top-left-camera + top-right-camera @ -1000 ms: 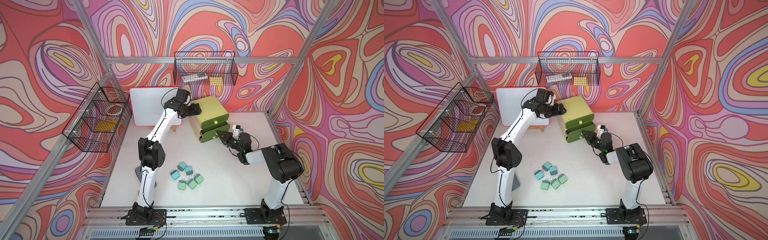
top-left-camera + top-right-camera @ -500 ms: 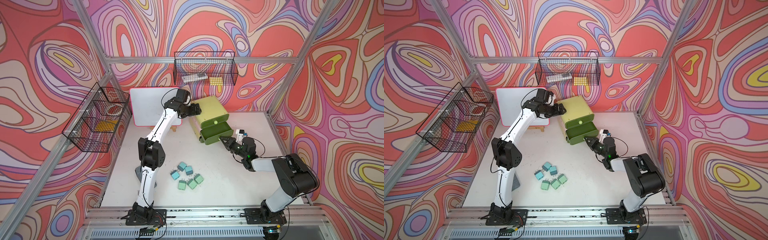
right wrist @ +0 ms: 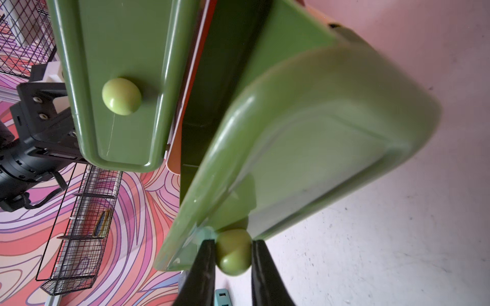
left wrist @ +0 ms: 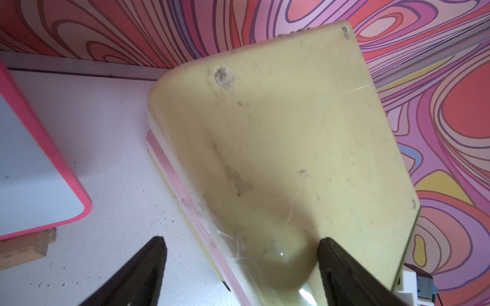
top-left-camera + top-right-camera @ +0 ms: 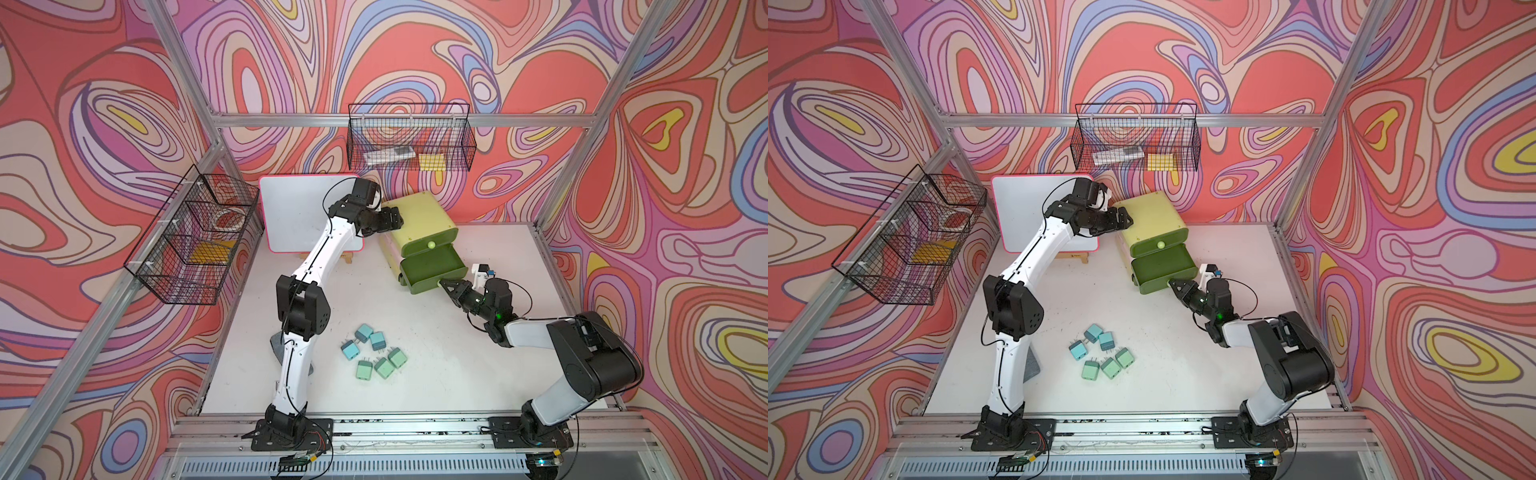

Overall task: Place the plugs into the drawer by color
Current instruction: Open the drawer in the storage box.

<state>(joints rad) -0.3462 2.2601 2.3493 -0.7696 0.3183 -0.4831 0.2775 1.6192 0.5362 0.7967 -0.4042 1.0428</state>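
The drawer chest [image 5: 419,220] stands at the back, pale yellow-green. Its upper drawer front [image 3: 116,79] is closed. The drawer [image 5: 432,270] below it is pulled out, its inside dark and bare. My right gripper [image 5: 446,284] [image 3: 232,242] is shut on that drawer's round knob [image 3: 233,251]. My left gripper [image 5: 395,218] [image 4: 241,241] stands open astride the chest's left top edge, one finger [image 4: 342,265] against the top. Three light blue plugs [image 5: 363,331] [image 5: 1093,332] and three mint green plugs [image 5: 384,368] [image 5: 1111,368] lie loose together mid-table.
A pink-framed whiteboard [image 5: 307,216] on a wooden stand leans at the back left, close behind my left arm. Black wire baskets hang on the left wall [image 5: 191,241] and the back wall [image 5: 409,141]. One blue plug [image 3: 222,298] shows beyond my right fingers.
The right gripper has drawn the lower drawer out toward the front right, and its arm has swung lower and to the right. The left arm and the plugs have stayed put.
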